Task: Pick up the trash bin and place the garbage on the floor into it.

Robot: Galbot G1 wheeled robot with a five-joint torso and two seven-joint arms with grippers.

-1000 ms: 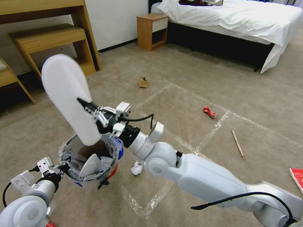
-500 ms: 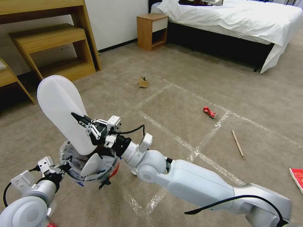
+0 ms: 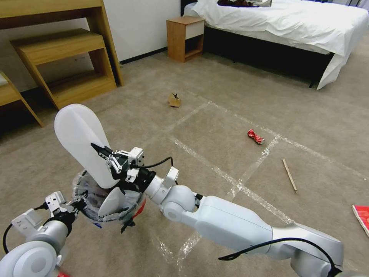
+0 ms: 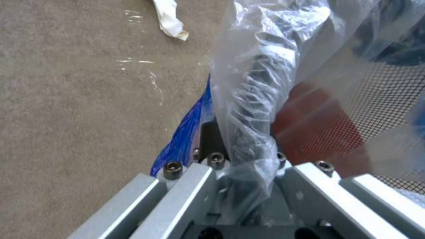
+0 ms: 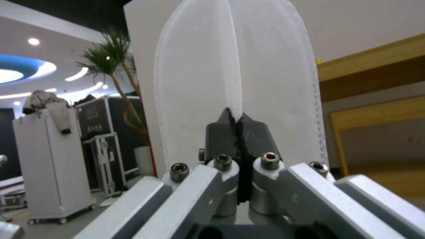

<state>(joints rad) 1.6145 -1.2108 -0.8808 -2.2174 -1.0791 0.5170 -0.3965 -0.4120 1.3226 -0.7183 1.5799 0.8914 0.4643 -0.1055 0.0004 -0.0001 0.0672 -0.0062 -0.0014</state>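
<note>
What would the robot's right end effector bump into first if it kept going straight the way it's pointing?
The right end effector points up and away, shut on the white slipper. Beyond that, its wrist view shows a white wall panel and wooden furniture ahead, so probably one of those, though depth is unclear.

Wooden bedside cabinet (image 3: 185,38) stands at 12 o'clock against the white wall (image 3: 142,27). Bed with white sheets (image 3: 292,23) at 1 o'clock, dark base beneath. Wooden shelving unit (image 3: 65,54) at 10 o'clock. Behind, a potted palm (image 5: 117,66) beside black flight cases (image 5: 111,139).
</note>
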